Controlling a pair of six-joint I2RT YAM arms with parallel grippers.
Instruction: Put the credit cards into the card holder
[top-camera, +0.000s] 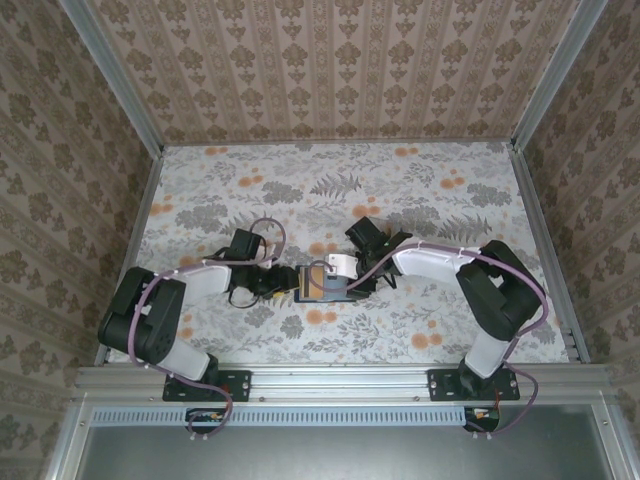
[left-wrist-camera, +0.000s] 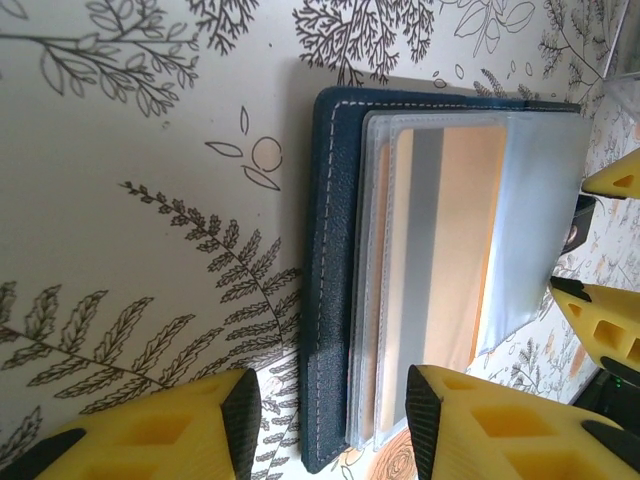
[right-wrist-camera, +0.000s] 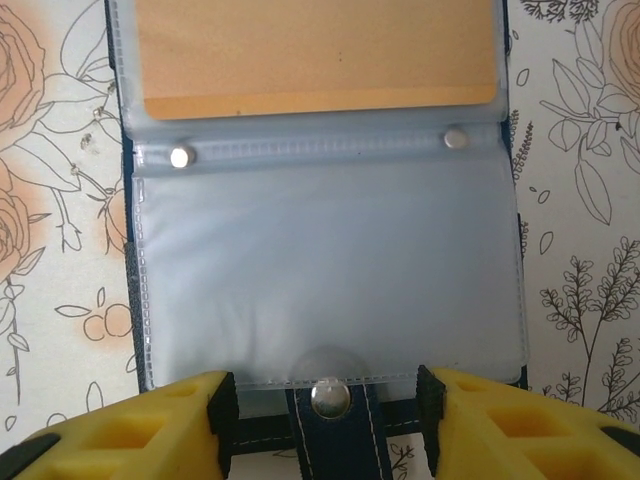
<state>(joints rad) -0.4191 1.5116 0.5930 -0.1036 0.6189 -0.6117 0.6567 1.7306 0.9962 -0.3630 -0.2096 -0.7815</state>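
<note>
The navy card holder lies open on the floral table between both grippers. Its clear plastic sleeves face up, and an orange-tan credit card with a grey band sits inside one sleeve. My left gripper is open, its yellow fingers straddling the holder's stitched navy edge without clamping it. From the opposite side, my right gripper is open too. The holder's navy strap with its metal snap lies between its fingers, just below an empty sleeve. The right gripper's fingertips show in the left wrist view.
A floral cloth covers the table, with patterned walls on three sides and metal rails along the edges. Open table lies behind the holder toward the back wall.
</note>
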